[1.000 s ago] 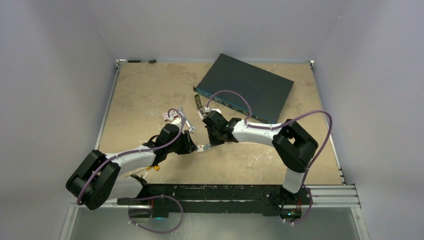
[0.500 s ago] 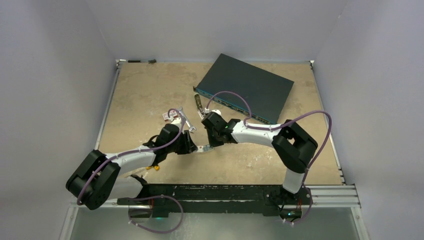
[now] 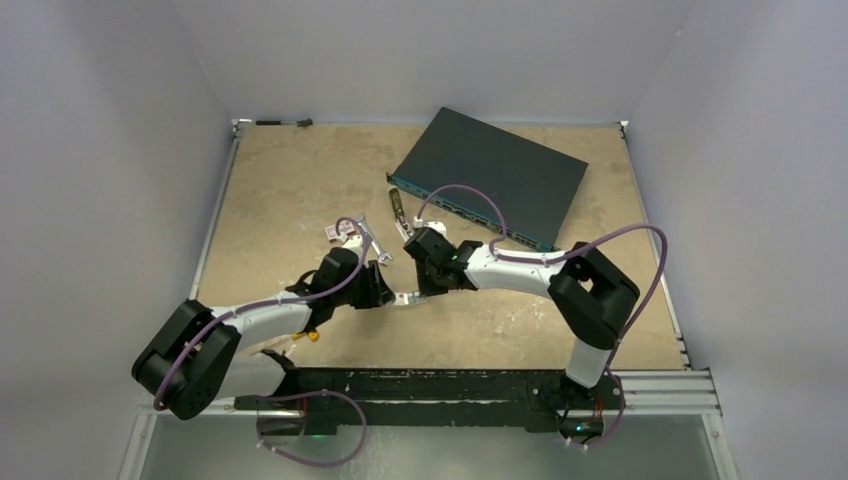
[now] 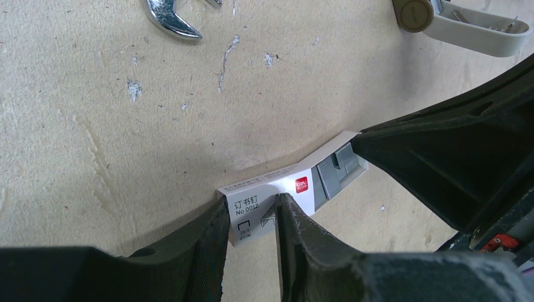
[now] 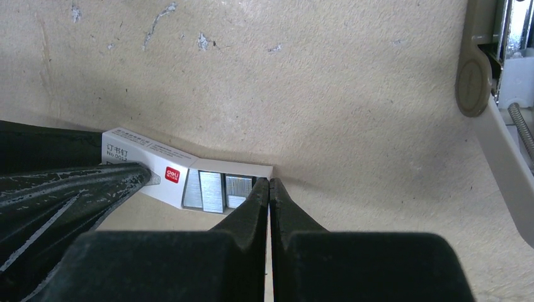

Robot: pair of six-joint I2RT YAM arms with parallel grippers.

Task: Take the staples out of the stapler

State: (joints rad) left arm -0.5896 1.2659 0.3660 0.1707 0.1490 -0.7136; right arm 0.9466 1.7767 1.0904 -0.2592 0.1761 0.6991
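Note:
My left gripper (image 4: 252, 214) is shut on the sleeve of a small white staple box (image 4: 264, 189), low on the table; the box also shows in the top view (image 3: 405, 297). Its inner tray is slid partly out and holds grey staple strips (image 5: 211, 189), also seen in the left wrist view (image 4: 334, 173). My right gripper (image 5: 269, 182) is shut, with its tips against the tray's open end. The stapler (image 5: 488, 119) lies opened to the right, with its pale arm, round hinge and metal channel showing. It also shows in the left wrist view (image 4: 472, 34). I cannot see inside its channel.
A dark network switch (image 3: 490, 175) lies at the back right. A silver wrench (image 3: 372, 245) lies just beyond the left gripper; its head shows in the left wrist view (image 4: 170, 19). A red-and-white box (image 3: 335, 232) sits beside it. A small yellow piece (image 3: 312, 335) lies under the left arm.
My right gripper has shifted slightly right, away from the left gripper. The left arm has stayed put.

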